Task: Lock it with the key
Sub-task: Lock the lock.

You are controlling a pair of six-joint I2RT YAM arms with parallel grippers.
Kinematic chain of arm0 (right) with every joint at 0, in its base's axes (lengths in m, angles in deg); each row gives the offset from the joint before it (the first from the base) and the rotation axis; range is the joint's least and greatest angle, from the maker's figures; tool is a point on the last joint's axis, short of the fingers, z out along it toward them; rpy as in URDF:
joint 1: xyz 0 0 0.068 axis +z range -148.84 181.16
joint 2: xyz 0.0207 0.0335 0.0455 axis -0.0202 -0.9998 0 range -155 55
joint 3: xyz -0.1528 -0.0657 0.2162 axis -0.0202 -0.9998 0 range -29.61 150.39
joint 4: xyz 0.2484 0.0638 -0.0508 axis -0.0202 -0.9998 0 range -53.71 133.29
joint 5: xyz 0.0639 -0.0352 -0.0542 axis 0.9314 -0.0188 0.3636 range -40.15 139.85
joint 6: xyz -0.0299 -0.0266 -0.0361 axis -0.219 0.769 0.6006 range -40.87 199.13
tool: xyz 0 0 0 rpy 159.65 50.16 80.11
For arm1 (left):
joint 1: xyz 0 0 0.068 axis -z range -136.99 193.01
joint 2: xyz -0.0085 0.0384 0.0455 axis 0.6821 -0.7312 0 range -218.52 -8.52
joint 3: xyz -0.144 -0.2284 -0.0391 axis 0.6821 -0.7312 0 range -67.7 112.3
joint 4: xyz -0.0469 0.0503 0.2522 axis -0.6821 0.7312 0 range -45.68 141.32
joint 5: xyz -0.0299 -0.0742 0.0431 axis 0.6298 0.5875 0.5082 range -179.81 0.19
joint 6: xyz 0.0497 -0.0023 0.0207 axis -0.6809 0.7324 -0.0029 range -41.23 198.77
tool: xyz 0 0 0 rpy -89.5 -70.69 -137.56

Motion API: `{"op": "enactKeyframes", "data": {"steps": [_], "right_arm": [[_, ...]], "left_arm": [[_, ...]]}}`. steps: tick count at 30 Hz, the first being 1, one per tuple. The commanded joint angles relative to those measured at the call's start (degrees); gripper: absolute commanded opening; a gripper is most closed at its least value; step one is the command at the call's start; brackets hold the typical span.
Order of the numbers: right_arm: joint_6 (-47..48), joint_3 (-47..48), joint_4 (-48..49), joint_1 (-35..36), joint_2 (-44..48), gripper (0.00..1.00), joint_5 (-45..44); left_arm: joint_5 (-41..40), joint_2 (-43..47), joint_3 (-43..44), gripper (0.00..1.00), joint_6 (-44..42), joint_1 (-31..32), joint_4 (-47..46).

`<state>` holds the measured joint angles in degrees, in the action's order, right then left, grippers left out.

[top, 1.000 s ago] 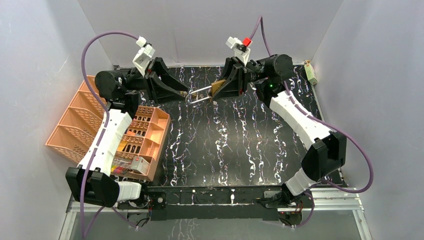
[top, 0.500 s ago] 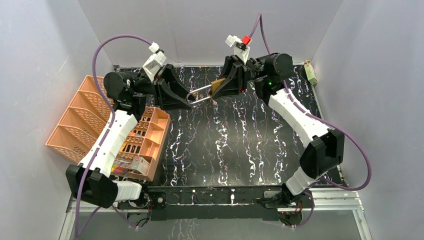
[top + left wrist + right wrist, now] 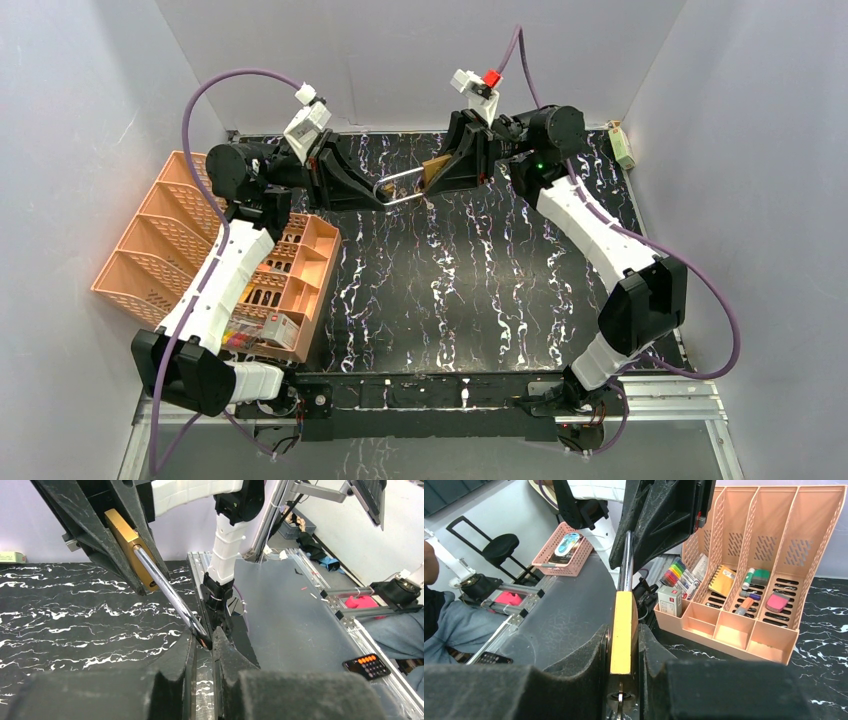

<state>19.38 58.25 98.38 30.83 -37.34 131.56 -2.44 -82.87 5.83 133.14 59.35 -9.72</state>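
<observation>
Right jaws clamp the flat brass padlock by its body, in the air over the far edge of the black marbled surface. Left jaws pinched shut on its shiny curved steel shackle.

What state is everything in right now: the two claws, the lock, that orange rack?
Left claw: shut on the shackle tip.
Right claw: shut on the padlock, at its brass body.
Padlock: held in the air between both claws.
Shackle: latched or not, cannot tell.
Orange rack: standing, stationery in its compartments.
</observation>
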Motion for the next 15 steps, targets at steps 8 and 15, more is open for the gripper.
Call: {"op": "enactKeyframes", "data": {"steps": [8,15], "right_arm": [[-9.2,7.5,11.3,-0.1,-1.5,0.0,-5.4],[-7.2,3.9,3.2,0.6,2.1,0.0,-17.0]], "left_arm": [[-2.1,0.2,-0.2,0.0,-0.1,0.1,-1.8],[-3.9,-2.5,1.4,0.0,-2.9,-1.7,1.2]]}}
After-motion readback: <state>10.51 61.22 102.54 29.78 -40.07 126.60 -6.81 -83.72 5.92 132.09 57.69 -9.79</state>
